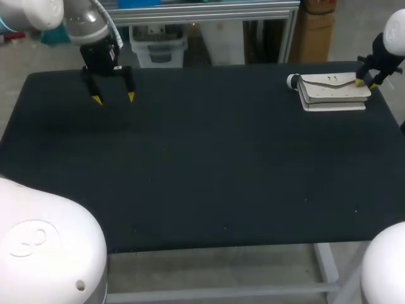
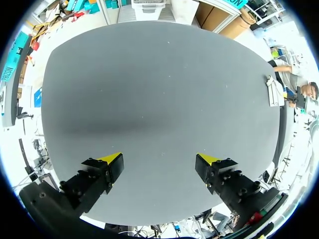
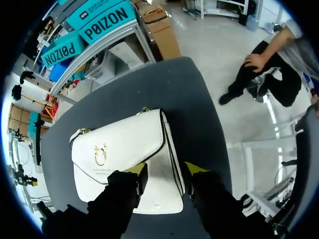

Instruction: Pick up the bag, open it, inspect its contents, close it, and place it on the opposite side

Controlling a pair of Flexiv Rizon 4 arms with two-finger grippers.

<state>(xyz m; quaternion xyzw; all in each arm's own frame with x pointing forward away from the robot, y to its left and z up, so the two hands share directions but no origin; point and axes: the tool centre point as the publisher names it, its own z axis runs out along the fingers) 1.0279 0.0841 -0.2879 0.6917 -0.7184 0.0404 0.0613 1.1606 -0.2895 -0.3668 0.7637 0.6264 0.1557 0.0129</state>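
- Table (image 1: 209, 177): dark, matte top, fills most of the head view. In the left wrist view it spreads out ahead of the gripper (image 2: 159, 99).
- Left arm: comes in at the head view's far left corner, its wrist pointing down at the table.
- Right arm: comes in at the head view's far right edge and ends over the bag.
- Bag (image 1: 334, 94): white, flat, lying on the table near the far right corner, close to the right edge. It lies flap side up, long side running left-right. In the right wrist view the bag (image 3: 124, 149) sits directly under and ahead of the gripper. Its right end is nearest the gripper.
- Left gripper (image 1: 112, 97): released, yellow tips spread wide, nothing between them. It hangs over bare table well apart from the bag. The left wrist view shows the same, with the gripper (image 2: 159, 164) wide apart above the table.
- Right gripper (image 1: 366, 83): at the bag's right end. In the wrist view the gripper (image 3: 167, 172) is over that end of the bag. Can't tell if it grips the bag or just sits on it.
- Clasp (image 3: 99, 154): small, gold, on the bag's flap, ahead of the right gripper.
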